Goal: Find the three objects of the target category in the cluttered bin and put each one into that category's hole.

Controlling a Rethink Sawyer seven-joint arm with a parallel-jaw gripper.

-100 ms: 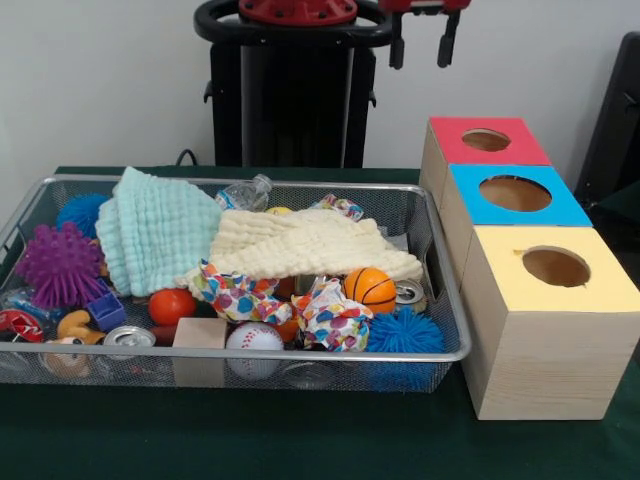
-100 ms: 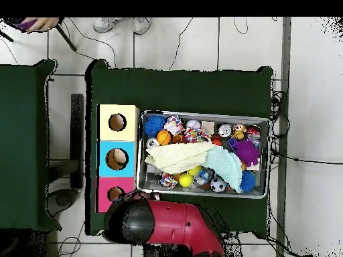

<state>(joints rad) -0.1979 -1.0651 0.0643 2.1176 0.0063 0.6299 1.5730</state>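
A wire mesh bin (image 1: 452, 300) holds mixed clutter. On top lie a teal cloth (image 1: 155, 235) and a cream cloth (image 1: 310, 248). In front of them sit a small basketball (image 1: 370, 288), a baseball (image 1: 254, 338), an orange ball (image 1: 171, 305), a purple spiky ball (image 1: 60, 264) and a blue spiky ball (image 1: 404, 332). Right of the bin stand a red box (image 1: 452, 142), a blue box (image 1: 560, 205) and a yellow box (image 1: 590, 290), each with a round hole on top. My gripper (image 1: 422, 45) hangs open and empty, high above the table behind the red box.
A polka-dot cloth (image 1: 330, 318), a wooden block (image 1: 200, 333), cans (image 1: 129, 338) and a plastic bottle (image 1: 245, 193) also lie in the bin. Overhead, the red arm (image 2: 167, 224) reaches over the table edge by the red box (image 2: 104, 194). A person's shoes (image 2: 120, 25) show at the top.
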